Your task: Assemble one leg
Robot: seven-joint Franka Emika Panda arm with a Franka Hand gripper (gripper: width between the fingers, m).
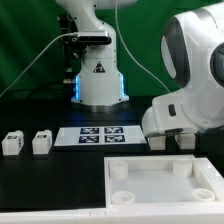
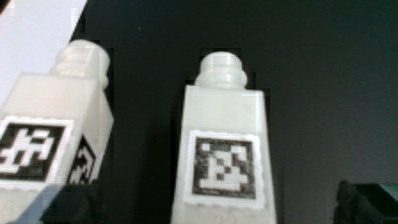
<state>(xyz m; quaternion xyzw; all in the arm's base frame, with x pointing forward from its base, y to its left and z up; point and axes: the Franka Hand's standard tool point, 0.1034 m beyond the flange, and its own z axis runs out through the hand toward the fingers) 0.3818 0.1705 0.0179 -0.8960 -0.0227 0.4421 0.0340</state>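
Observation:
Two legs stand side by side under my hand. In the wrist view the nearer leg point(image 2: 226, 140) is a white block with a rounded peg and a black-and-white tag, and it lies between my two dark fingertips point(image 2: 370, 200). My gripper point(image 2: 222, 205) is open around it, with gaps on both sides. The second leg point(image 2: 54, 125) stands just beside it, outside the fingers. In the exterior view my gripper point(image 1: 171, 138) is low over these two legs point(image 1: 157, 142) point(image 1: 186, 141). Two more legs point(image 1: 12, 143) point(image 1: 41, 142) stand at the exterior view's left.
The marker board point(image 1: 100, 134) lies in the middle of the black table. The large white panel point(image 1: 150, 195) with round corner sockets lies in front, at the exterior view's right. The robot base point(image 1: 98, 80) stands behind. A white flat edge point(image 2: 36, 30) shows in the wrist view.

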